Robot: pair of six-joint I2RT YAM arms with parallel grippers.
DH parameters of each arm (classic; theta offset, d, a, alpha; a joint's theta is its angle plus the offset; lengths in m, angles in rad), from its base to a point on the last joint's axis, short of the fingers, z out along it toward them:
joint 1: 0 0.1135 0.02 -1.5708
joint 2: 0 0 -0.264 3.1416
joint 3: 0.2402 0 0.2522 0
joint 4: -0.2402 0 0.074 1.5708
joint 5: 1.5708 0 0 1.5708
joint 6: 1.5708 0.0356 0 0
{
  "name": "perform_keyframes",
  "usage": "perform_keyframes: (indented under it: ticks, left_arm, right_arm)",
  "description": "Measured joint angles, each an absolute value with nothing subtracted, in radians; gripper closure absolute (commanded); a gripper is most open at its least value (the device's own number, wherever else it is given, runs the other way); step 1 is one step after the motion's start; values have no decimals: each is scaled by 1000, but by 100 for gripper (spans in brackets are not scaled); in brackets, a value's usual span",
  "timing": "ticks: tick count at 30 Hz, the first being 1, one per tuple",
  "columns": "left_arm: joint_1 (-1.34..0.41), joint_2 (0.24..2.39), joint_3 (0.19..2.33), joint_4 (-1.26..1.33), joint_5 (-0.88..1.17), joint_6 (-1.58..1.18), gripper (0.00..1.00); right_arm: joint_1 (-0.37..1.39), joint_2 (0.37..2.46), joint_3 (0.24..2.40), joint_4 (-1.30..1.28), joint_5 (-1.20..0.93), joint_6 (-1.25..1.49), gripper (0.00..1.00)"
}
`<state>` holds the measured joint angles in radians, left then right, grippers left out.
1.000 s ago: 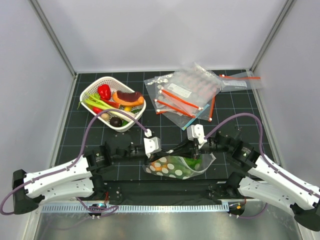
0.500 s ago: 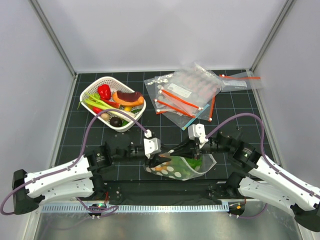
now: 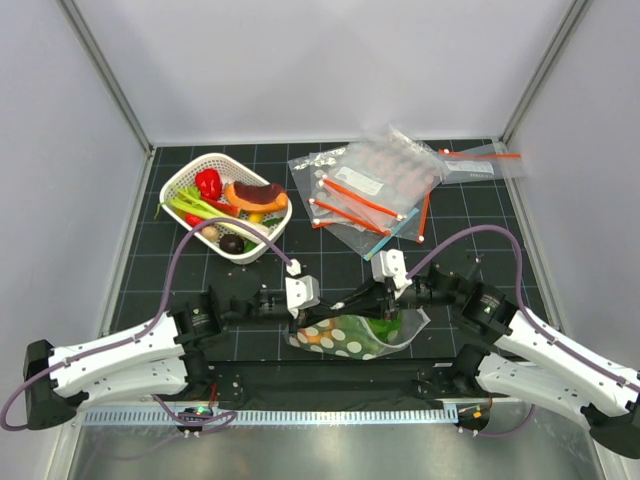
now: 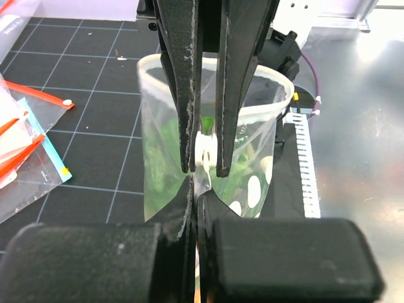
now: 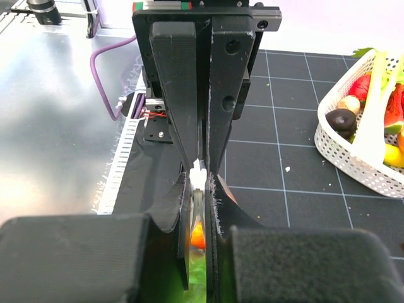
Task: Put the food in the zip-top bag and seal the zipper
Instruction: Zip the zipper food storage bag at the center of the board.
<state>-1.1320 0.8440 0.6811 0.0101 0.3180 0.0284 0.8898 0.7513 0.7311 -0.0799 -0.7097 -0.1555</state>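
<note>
While both arms reach in over the near middle of the tabletop, my left tool is pressed fully together on the mouth edge of the dotted bag. My right tool comes at it from the opposite side, tip to tip. Its jaws are drawn in almost flat, with the pale zipper nipped between them. Beyond that pinch, the left wrist view shows the rest of the bag's mouth gaping in a loop. The lettuce sits inside the bag, green behind the clear plastic. The orange piece shows inside too, just under my right tool's fingers. Far left stands the white basket of toy food, and a heap of plain bags lies far right.
</note>
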Motion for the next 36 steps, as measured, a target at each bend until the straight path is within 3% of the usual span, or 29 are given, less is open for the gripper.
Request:
perform_keyframes:
  ticks: [2,3,5,7,10,11,12,13,26,36]
  left_arm:
    - [-1132,828,673,14,315,24,94]
    - [-1132,823,670,18,315,23,81]
    - [-1132,818,670,25,315,18,68]
    - [-1132,815,670,42,315,12,63]
    - [-1132,819,670,51,319,7,70]
    - [-1132,822,670,52,324,6,78]
    - [-1132,825,670,54,329,4,95]
    - [-1132,830,670,54,334,-1,100]
    - [-1133,738,631,71,268,-38,100]
    - [-1145,562,540,95,-19,-86,100]
  right_arm:
    - [894,752,731,-75,-709,-155,99]
    - [896,753,731,-75,-708,-155,99]
    - [896,752,731,-80,-705,-155,99]
    - [896,752,731,-88,-701,-155,99]
    - [896,752,731,-91,-701,-155,99]
    - [896,752,731,-92,-700,-155,99]
    - [896,752,731,-92,-696,-156,99]
    - [895,752,731,-91,-693,-156,99]
    - [904,753,731,-60,-666,-157,99]
    - [903,774,731,-61,-580,-160,99]
